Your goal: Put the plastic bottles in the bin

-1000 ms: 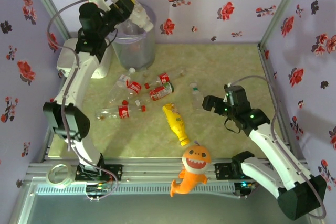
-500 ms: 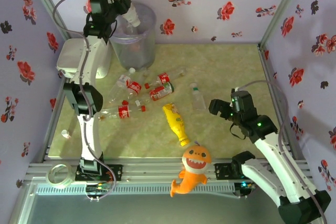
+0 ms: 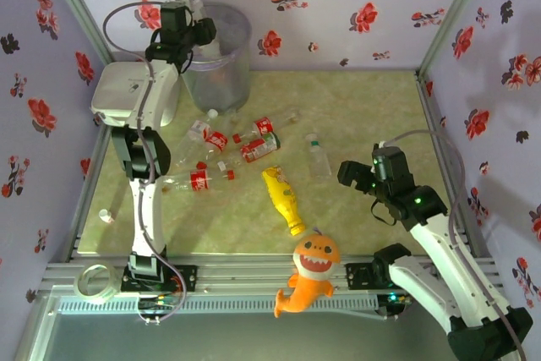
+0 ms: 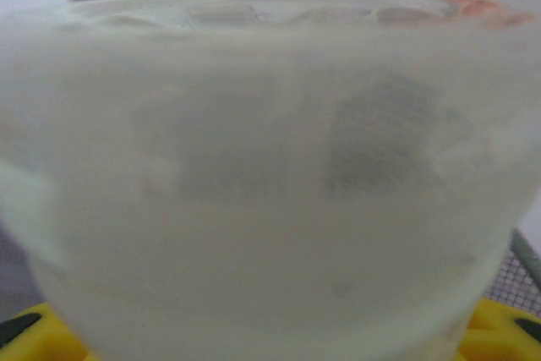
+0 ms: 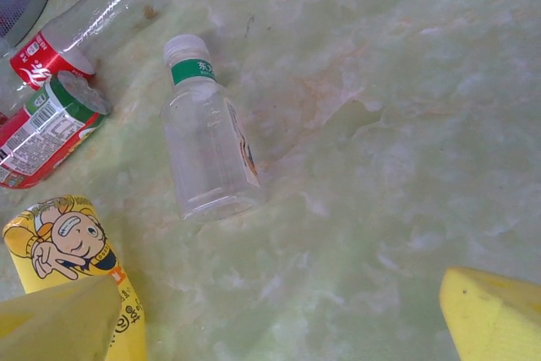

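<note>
- left jaws at the rim of the bin [image 3: 221, 73], far left of the desk [image 3: 372, 107]; seemingly clamped on a pale clear bottle [image 4: 270, 175], though that view is blurred
- red-labelled bottles [image 3: 215, 139] and yellow bottle [image 3: 283, 199] lie mid-desk
- right jaws spread wide, empty, near a green-banded bottle [image 5: 207, 154]

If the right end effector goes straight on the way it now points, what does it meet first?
Probably the small clear bottle with the white cap, lying just left of its line; otherwise the bare table. Depth is unclear.
</note>
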Robot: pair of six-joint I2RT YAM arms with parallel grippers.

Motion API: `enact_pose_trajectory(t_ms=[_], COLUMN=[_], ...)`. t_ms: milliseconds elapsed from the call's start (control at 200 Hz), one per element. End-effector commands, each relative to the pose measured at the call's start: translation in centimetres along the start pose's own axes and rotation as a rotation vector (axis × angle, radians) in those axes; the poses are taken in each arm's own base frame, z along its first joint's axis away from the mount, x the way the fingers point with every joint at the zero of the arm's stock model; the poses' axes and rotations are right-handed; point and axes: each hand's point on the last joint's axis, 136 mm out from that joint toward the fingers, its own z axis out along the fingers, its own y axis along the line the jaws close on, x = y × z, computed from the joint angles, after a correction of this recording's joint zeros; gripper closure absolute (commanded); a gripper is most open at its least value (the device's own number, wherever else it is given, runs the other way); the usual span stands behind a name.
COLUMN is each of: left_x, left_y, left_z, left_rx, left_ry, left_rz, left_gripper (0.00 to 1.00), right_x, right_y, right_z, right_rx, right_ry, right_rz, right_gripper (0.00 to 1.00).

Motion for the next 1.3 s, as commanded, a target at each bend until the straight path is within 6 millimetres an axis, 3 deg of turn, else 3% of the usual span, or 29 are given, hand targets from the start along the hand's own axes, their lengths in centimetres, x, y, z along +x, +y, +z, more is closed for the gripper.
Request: enact_pose_trajectory(t_ms=[0, 230, 320, 510, 670, 875, 1120, 1295], left_x=[1.0, 2.6, 3.0, 3.6, 3.6, 2.9, 0.7, -2.8], left_y=[-0.4, -0.5, -0.6, -1.1, -1.4, -1.6, -2.7, -4.0], left_z=[0.4, 1.0, 1.1, 1.1, 0.8, 0.2, -1.7, -5.0], left_rx=[0.017, 0.023, 0.032, 0.060, 0.065, 0.068, 0.084, 0.104], left_ry=[0.027, 0.074, 0.088, 0.111, 0.115, 0.106, 0.071, 0.002], left_rz=[0.033, 0.041, 0.043, 0.041, 0.049, 0.054, 0.074, 0.097], left_gripper=[1.00, 1.00, 0.87, 0.49, 0.29, 0.12, 0.06, 0.05], right_x=[-0.3, -0.1, -0.1, 0.1, 0.5, 0.6, 0.1, -0.3], right_y=[-0.5, -0.8, -0.9, -1.2, -1.6, -1.9, -0.9, 0.2], right_z=[-0.1, -0.1, -0.1, 0.1, 0.3, 0.7, 1.9, 3.1], right_rx=[0.031, 0.043, 0.046, 0.061, 0.080, 0.110, 0.094, 0.111], right_ry=[-0.009, -0.002, -0.002, 0.004, 0.016, 0.033, 0.063, 0.092], right_rz=[-0.012, -0.016, -0.016, -0.022, -0.026, -0.042, -0.055, -0.097], right_gripper=[0.03, 0.03, 0.02, 0.03, 0.03, 0.03, 0.03, 0.03])
